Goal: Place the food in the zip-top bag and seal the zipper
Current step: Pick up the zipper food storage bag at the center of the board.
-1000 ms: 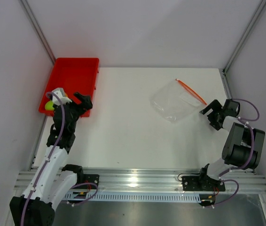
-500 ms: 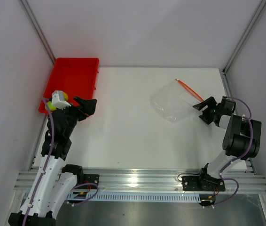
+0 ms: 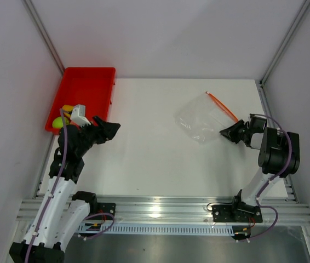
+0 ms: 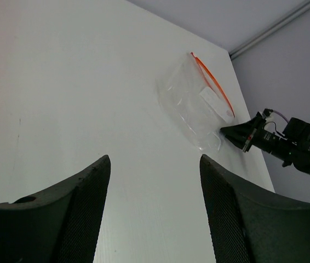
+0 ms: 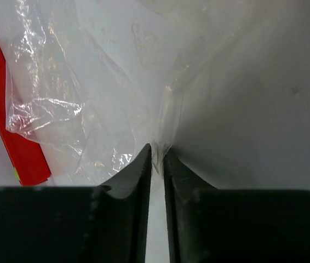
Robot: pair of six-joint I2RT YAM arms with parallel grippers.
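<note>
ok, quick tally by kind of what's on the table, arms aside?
toy fruits: 2 in view, a green toy fruit and a yellow-orange toy fruit, both in the tray; others may be hidden
zip-top bag: 1
red tray: 1
total: 4
</note>
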